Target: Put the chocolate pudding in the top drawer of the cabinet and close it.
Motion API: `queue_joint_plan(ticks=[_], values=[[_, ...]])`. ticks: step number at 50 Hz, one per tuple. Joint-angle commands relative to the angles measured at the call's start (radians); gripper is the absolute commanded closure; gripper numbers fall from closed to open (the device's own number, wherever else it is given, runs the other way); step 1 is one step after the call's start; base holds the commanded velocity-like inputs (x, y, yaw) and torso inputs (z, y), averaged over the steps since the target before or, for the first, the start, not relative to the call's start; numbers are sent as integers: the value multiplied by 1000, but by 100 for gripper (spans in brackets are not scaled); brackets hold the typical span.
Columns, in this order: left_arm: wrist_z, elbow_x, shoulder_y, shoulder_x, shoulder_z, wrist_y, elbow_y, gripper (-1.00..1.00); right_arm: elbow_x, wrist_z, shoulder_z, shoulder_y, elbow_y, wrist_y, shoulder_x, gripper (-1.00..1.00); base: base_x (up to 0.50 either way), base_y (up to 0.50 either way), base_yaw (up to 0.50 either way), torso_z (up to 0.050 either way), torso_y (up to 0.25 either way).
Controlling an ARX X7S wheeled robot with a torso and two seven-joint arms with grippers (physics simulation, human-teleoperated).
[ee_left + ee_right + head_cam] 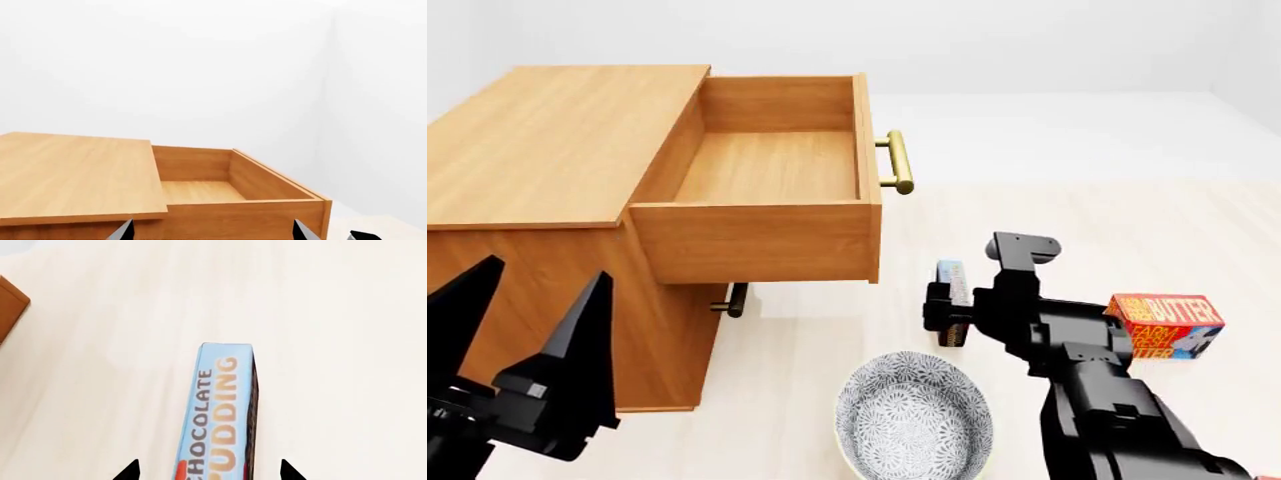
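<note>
The chocolate pudding [953, 300] stands on edge on the pale wooden floor [1174, 240], between the open top drawer [767, 180] of the cabinet [547, 150] and a butter box [1164, 325]. White walls close the room behind. A patterned bowl [914, 420] sits on the floor nearer the robot. The right gripper [210, 471] sits over the carton with its fingertips [130, 471] apart on either side of the blue edge; whether they touch it I cannot tell. The left gripper [527, 330] hangs beside the cabinet's front, fingers spread wide, holding nothing. The drawer is pulled fully out, its inside bare.
</note>
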Motion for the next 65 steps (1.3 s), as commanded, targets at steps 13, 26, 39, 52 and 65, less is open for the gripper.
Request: queue_joint_plan(ticks=[13, 26, 39, 52, 65], values=[[14, -21, 6, 27, 0, -15, -23, -100, -1, -5, -4, -21, 0, 50, -3, -100, 0, 0, 0, 0, 0], [15, -22, 14, 28, 3, -9, -25, -100, 0, -12, 2, -27, 0, 62, -5, -100, 0, 0, 0, 0, 0], [17, -28, 17, 38, 1, -7, -36, -100, -6, 6, 1, -29, 0, 31, -7, 100, 0, 0, 0, 0, 0], [25, -43, 18, 36, -2, -9, -33, -100, -8, 34, -17, -23, 0, -50, 3, 100, 0, 0, 0, 0, 0], [19, -34, 24, 37, -2, -7, -34, -100, -10, 74, -32, -9, 0, -230, 19, 100, 0, 0, 0, 0, 0]])
